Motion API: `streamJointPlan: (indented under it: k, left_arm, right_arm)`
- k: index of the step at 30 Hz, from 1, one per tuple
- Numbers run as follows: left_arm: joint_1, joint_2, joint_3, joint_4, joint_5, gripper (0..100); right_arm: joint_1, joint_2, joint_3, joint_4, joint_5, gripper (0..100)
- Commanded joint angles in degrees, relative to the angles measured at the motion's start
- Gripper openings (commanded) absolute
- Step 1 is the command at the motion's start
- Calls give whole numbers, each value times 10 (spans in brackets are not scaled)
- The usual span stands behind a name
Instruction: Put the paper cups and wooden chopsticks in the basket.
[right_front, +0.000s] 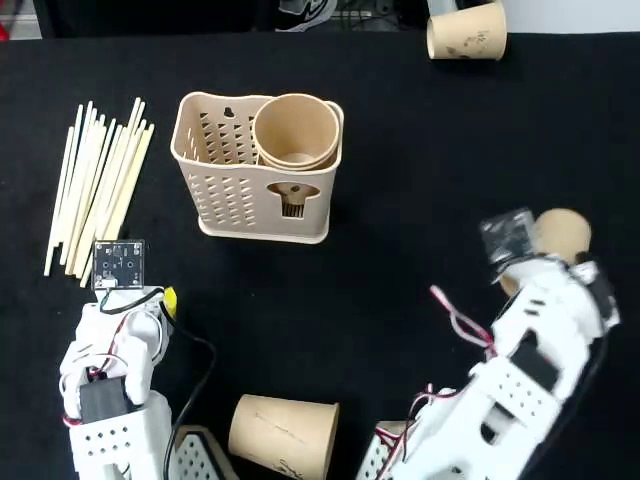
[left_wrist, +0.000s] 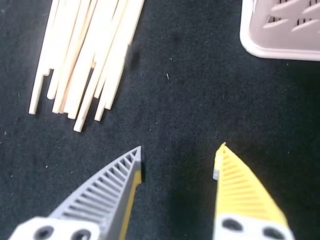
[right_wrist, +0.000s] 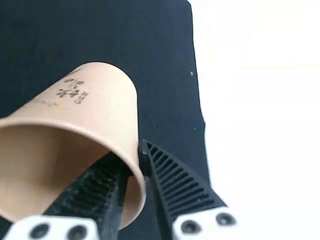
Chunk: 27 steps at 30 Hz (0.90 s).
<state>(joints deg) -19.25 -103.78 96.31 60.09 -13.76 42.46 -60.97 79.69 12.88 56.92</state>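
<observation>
The beige slotted basket (right_front: 235, 185) stands left of centre, with stacked paper cups (right_front: 296, 130) in its right half. A bundle of wooden chopsticks (right_front: 95, 185) lies flat to its left. My left arm (right_front: 110, 360) sits just below the bundle. The left gripper (left_wrist: 180, 156) is open over bare cloth, short of the chopstick ends (left_wrist: 82, 65). My right gripper (right_wrist: 131, 155) is shut on the rim of a paper cup (right_wrist: 75, 110), one finger inside and one outside. That cup (right_front: 562, 232) is at the right side of the table.
A paper cup (right_front: 466, 32) lies on its side at the far edge of the black cloth. Another cup (right_front: 285, 435) lies on its side near the front, between the arm bases. The basket's corner (left_wrist: 280, 40) is in the left wrist view.
</observation>
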Motion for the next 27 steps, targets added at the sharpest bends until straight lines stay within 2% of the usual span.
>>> streamJointPlan:
  k: [1, 6, 11, 15, 20, 23, 27]
  left_arm:
    - [6, -4, 10, -5, -4, 238]
    - [6, -4, 10, -5, -4, 238]
    - [6, -4, 10, -5, -4, 238]
    - [4, -4, 10, -4, -4, 238]
    - [3, -4, 10, -4, -4, 238]
    - [2, -4, 10, -4, -4, 238]
    - [1, -4, 10, -4, -4, 238]
  right_arm:
    - [-22, -4, -181, 206, -98, 11]
    - [-149, -2, -395, 491, -205, 11]
    - [-318, -2, -524, 621, -303, 11]
    - [-421, -2, -570, 624, -387, 11]
    - [-514, 0, -605, 559, -460, 11]
    - [-561, 15, -611, 521, -478, 11]
    - [-600, 83, -637, 521, -479, 11]
